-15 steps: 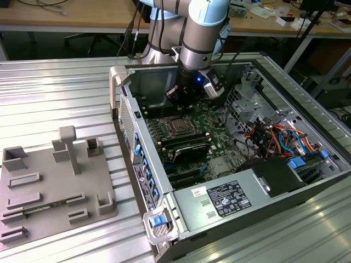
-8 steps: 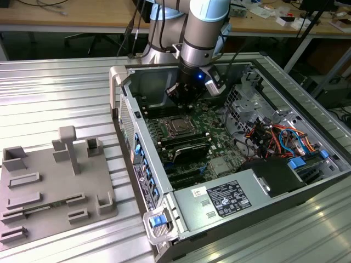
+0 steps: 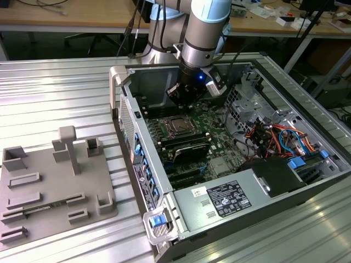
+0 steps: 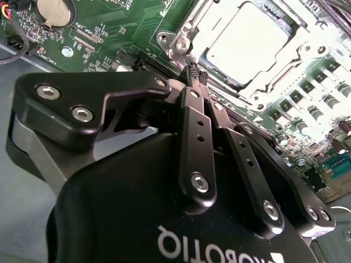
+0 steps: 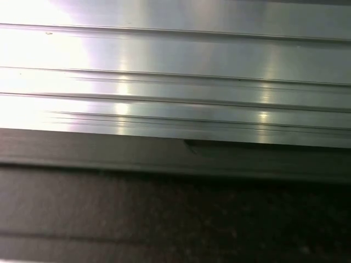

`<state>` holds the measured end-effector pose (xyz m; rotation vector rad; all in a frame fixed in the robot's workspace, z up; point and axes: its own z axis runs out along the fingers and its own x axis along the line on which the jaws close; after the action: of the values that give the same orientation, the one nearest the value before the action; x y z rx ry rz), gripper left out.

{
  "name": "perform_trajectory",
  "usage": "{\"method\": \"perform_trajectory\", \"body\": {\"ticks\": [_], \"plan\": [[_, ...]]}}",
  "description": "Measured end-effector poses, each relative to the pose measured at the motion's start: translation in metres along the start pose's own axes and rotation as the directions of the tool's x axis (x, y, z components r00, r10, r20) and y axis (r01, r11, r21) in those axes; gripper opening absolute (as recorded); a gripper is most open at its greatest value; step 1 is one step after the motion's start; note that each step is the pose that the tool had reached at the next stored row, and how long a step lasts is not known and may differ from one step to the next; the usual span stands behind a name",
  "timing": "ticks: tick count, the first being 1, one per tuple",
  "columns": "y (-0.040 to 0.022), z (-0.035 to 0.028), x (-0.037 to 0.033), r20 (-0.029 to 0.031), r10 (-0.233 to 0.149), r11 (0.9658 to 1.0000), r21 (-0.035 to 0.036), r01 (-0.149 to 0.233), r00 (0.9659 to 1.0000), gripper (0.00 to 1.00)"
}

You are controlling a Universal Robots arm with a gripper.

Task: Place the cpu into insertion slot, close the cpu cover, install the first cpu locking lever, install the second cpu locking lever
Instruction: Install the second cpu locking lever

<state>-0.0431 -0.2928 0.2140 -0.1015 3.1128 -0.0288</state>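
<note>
one ribbed metal table (image 3: 66, 93) — workshop desks (image 3: 66, 19)

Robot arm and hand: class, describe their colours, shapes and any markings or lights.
The arm is a silver-grey tube with a pale blue joint cap and a small blue light near the wrist. The hand is matte black, with slim bolted fingers, silver screws and white lettering on its body.

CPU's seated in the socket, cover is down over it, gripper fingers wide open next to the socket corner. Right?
Not quite: in the second wrist view the gripper has its fingers shut, tips together beside the socket corner. The cpu does sit in the insertion slot, with the cpu cover down over it.
</note>
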Motion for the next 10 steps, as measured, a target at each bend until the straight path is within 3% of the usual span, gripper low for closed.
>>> {"method": "perform_trajectory", "body": {"ticks": [10], "plan": [[0.0,0.0,0.0,0.0001,0.0,1.0,-0.0023,0.0,1.0,0.11]]}}
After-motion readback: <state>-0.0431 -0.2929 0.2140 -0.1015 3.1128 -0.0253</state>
